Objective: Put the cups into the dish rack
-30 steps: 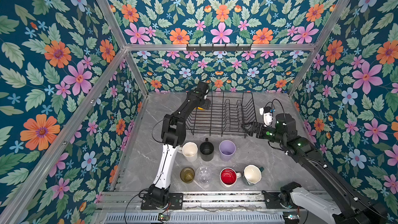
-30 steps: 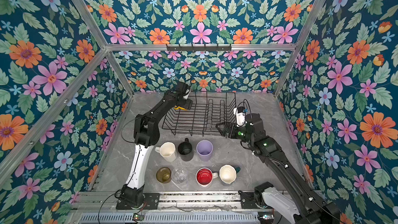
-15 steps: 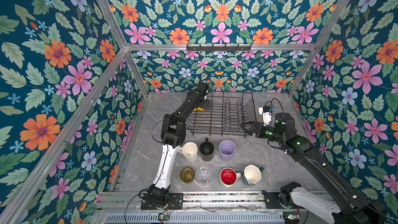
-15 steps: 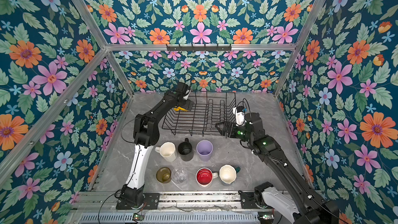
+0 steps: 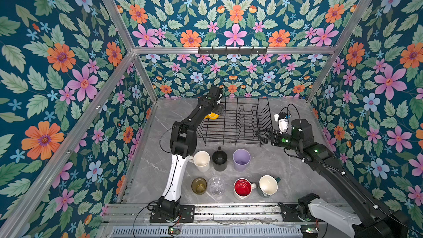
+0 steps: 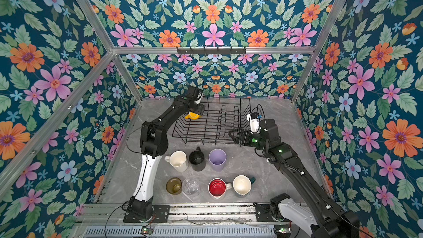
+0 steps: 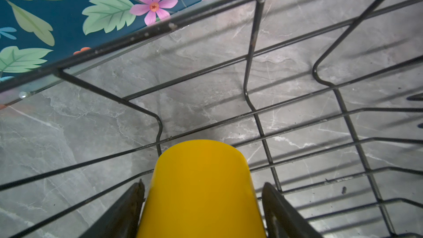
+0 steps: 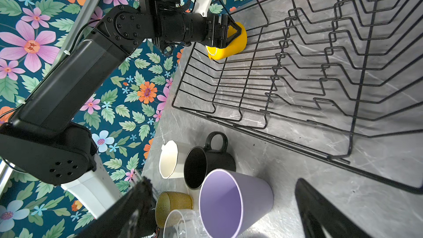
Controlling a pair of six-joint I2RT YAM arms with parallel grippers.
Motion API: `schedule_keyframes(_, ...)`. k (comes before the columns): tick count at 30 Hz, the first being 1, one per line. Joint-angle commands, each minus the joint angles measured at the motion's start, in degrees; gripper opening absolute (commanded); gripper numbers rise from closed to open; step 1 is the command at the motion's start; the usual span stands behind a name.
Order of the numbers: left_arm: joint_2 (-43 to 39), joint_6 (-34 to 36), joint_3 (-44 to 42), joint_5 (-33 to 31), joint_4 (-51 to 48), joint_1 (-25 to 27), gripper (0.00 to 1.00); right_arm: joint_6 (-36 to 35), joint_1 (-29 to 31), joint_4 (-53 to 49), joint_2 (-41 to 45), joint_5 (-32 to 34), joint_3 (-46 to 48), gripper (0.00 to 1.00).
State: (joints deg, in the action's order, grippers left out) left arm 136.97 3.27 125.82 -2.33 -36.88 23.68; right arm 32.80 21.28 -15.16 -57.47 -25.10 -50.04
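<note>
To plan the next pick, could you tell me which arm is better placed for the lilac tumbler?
Right: the right gripper, open, hangs near the lilac tumbler; the left gripper straddles the yellow mug in the dish rack.

Tabletop [image 5: 286, 163]: grey marble-pattern slab with pale veins. A few dark specks [image 7: 343, 190] showed on it in the left wrist view.

Walls on 3 sides carried floral wallpaper [image 5: 235, 8]: dark teal ground, with pink, orange and pale blue flowers and green leaves. Aluminium frame bars [image 5: 297, 49] ran along the wall joints.

1 black hook rail [image 5: 232, 51] [image 6: 210, 50] sat on the horizontal back bar, high above the tabletop's far edge, in both top views.

Aluminium mounting rails [image 5: 240, 211] ran along the near edge. A perforated grey strip [image 5: 206, 232] lay in front of them.
</note>
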Motion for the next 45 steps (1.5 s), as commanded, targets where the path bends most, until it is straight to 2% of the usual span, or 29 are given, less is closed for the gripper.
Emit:
schedule_keyframes(1,0.5,0.4,-0.1,1.2,-1.1,-0.1,0.77,0.0,0.0,0.0,0.1,0.1,-0.6,0.97)
schedule_keyframes(18,1.1,0.9,-0.1,0.4,2.9,-0.1,0.89,0.9,0.0,-0.1,-0.8,-0.9,-0.8,0.96)
schedule_keyframes(33,-2.6,0.3,-4.9,-2.4,11.3,-0.1,0.91,1.7,0.0,-0.7,-1.3,-1.4,-1.0,0.95)
schedule_keyframes(41,-3.1,-0.3,-6.0,-1.3,12.3,-0.1,0.78,1.9,0.0,-0.9,-1.2,-1.2,-1.0,0.95)
schedule_keyframes(45,-2.8,-0.7,-6.0,-0.6,10.7,-0.1,0.75,1.9,0.1,-1.1,-1.2,-1.2,-1.0,0.95)
